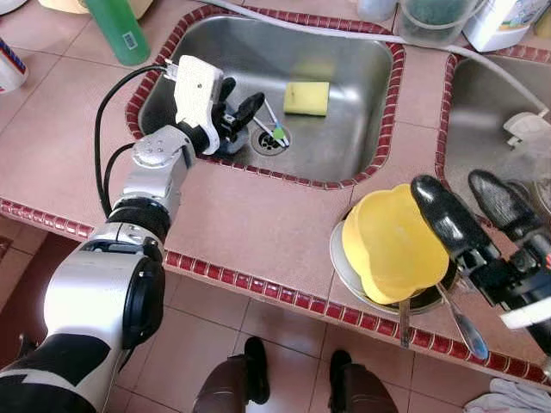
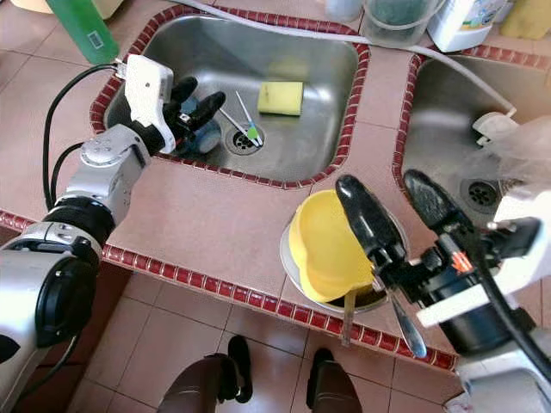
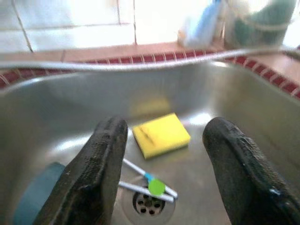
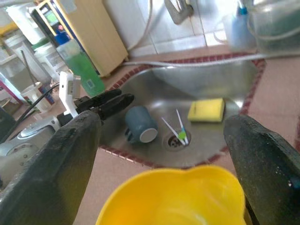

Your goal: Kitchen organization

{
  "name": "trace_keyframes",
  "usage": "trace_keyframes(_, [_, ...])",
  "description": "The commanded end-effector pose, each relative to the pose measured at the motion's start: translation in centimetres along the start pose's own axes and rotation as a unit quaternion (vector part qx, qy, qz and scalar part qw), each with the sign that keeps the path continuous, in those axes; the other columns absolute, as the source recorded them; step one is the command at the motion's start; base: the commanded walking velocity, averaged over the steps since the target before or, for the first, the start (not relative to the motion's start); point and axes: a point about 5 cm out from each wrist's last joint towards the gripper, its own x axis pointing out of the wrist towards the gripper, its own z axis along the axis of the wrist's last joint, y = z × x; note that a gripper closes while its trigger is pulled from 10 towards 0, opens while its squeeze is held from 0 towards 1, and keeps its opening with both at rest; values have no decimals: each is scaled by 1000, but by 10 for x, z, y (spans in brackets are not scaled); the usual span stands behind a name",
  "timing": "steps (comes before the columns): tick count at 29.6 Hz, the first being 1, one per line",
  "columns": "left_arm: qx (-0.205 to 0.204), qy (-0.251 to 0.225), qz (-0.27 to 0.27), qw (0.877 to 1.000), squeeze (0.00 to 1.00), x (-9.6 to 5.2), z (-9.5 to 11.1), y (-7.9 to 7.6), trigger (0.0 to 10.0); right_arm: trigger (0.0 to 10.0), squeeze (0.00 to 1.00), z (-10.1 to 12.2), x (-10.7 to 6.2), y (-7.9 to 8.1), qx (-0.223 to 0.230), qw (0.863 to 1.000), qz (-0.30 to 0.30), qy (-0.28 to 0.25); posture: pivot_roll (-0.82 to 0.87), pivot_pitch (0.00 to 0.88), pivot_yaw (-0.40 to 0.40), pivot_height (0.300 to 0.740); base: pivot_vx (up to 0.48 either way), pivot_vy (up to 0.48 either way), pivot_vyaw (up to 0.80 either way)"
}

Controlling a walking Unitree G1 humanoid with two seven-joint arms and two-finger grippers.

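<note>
My left gripper (image 1: 242, 96) hangs open inside the steel sink (image 1: 344, 146), just above a blue-grey cup (image 4: 140, 124) lying on its side near the drain. A yellow sponge (image 1: 306, 98) lies on the sink floor beyond it. Two thin white utensils with a green tip (image 1: 274, 129) rest over the drain. My right gripper (image 1: 452, 182) stands open above a yellow bowl (image 1: 387, 241), which tilts inside a metal bowl (image 1: 340, 267) at the counter's front edge. A spoon (image 1: 465, 327) and another handle (image 1: 404, 325) stick out toward the edge.
A green bottle (image 1: 118, 30) and a clear container (image 1: 435, 21) stand behind the sink. A second sink (image 1: 482, 112) lies to the right, with a white hose (image 1: 344, 34) running along the back. A person's shoes (image 1: 256, 370) are on the floor below the counter.
</note>
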Motion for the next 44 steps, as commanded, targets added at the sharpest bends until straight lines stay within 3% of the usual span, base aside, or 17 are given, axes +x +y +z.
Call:
trace_keyframes(1, [0,-27,-2,1000,1000,2,13,3,10000,10000,0,-5,3,0,-4,1000,7,5,-34,293,84,740,0,0,0])
trace_keyframes(3, [0,-39,-2,999,996,1,16,4,10000,10000,0,-7,9,-1,-7,1000,14,0,-21,278,80,740,0,0,0])
trace_keyframes(4, [6,-52,-5,999,565,0,18,4,10000,10000,0,-10,15,0,-8,1000,22,-3,-8,266,75,740,0,0,0])
trace_keyframes(5, [7,-56,-6,998,565,-1,19,3,10000,10000,0,-12,18,-1,-8,1000,26,-4,-4,262,73,740,0,0,0])
trace_keyframes(6, [6,-60,-5,998,43,-1,19,3,10000,10000,0,-13,20,-1,-8,1000,30,-5,5,256,70,740,0,0,0])
trace_keyframes(7, [3,-70,-6,997,0,-3,20,1,10000,10000,0,-17,25,-1,-9,999,36,-5,15,246,65,740,0,0,0])
trace_keyframes(12, [-2,-89,-5,996,0,-11,21,-4,10000,10000,0,-25,35,-6,-12,999,43,-8,42,225,49,740,0,0,0])
trace_keyframes(16, [-40,-108,20,993,0,-24,23,-9,10000,10000,0,-33,46,-9,-20,999,46,-18,68,191,31,740,0,0,0])
trace_keyframes(25, [-72,-101,59,991,0,-40,19,-26,10000,10000,0,-35,61,-21,-54,996,16,-64,75,137,14,740,0,0,0])
trace_keyframes(28, [-87,-91,65,990,0,-44,18,-34,10000,10000,0,-35,64,-23,-65,995,1,-78,76,131,12,740,0,0,0])
trace_keyframes(32, [-52,-32,69,996,0,-55,-1,-47,10000,10000,0,-41,71,-31,-116,987,-54,-98,72,105,5,740,0,0,0])
trace_keyframes(38, [-99,-7,72,992,0,-79,-19,-61,10000,10000,0,-58,76,-35,-149,981,-87,-90,71,65,-4,740,0,0,0])
trace_keyframes(44, [-108,10,106,988,0,-86,-26,-65,10000,10000,0,-59,84,-39,-169,974,-105,-104,68,28,-15,740,0,0,0])
